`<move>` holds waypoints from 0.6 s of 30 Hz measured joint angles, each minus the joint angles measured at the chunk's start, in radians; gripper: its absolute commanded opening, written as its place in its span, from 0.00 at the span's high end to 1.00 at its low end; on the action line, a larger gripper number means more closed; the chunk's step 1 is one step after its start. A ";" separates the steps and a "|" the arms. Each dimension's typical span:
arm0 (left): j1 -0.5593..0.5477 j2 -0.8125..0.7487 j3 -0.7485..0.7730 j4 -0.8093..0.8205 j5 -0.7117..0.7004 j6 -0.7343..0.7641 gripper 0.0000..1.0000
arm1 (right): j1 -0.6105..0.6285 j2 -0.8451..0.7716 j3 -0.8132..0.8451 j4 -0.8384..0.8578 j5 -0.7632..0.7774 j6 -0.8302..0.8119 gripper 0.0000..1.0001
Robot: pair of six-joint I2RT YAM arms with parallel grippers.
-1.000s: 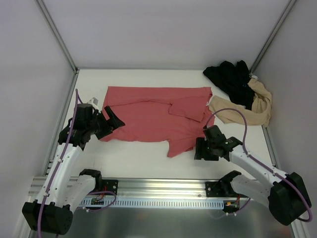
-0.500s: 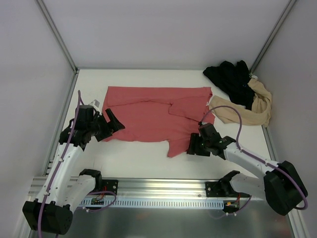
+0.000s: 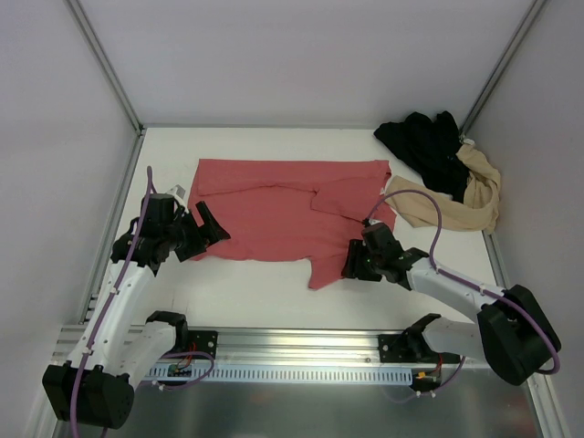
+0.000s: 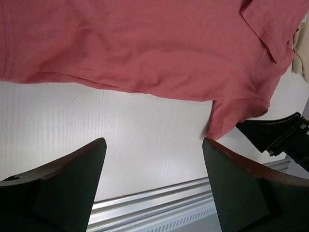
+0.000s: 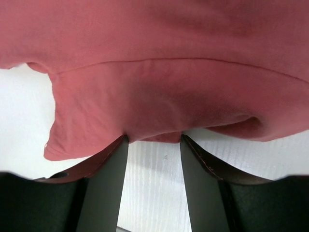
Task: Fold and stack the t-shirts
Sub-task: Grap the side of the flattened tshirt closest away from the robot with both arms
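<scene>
The left pincer [image 3: 206, 230] hovers with its jaws spread wide, holding nothing, over bare tabletop [image 3: 255, 283]. Just ahead of it and to its right, the coral-red t-shirt [image 3: 274, 214] lies spread flat. The right pincer [image 3: 352, 265] sits low at that shirt's near edge, its jaws narrower but apart, with the hem between their tips. Well beyond it to the right, the black t-shirt [image 3: 424, 146] and the beige t-shirt [image 3: 474, 196] lie crumpled together.

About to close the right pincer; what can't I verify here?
- Right wrist view: how many layers of the coral-red t-shirt the right pincer has between its tips; the hem fold hides it.
- Top view: beige t-shirt partly buried under the black t-shirt.
- Left wrist view: frame edge crops the coral-red t-shirt.
</scene>
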State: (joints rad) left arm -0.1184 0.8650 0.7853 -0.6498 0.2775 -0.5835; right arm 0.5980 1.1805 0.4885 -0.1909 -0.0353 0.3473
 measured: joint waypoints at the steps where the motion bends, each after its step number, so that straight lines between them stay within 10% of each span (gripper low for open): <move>1: 0.000 0.000 0.000 0.000 0.000 0.000 0.17 | 0.002 -0.002 0.000 -0.002 0.009 0.000 0.49; 18: 0.000 0.024 -0.016 0.002 0.000 0.001 0.17 | 0.002 -0.066 -0.008 -0.127 0.126 0.000 0.50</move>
State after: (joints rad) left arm -0.1184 0.8890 0.7696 -0.6483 0.2771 -0.5823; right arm 0.6003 1.1145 0.4801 -0.3183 0.0910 0.3470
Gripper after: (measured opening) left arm 0.830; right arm 0.503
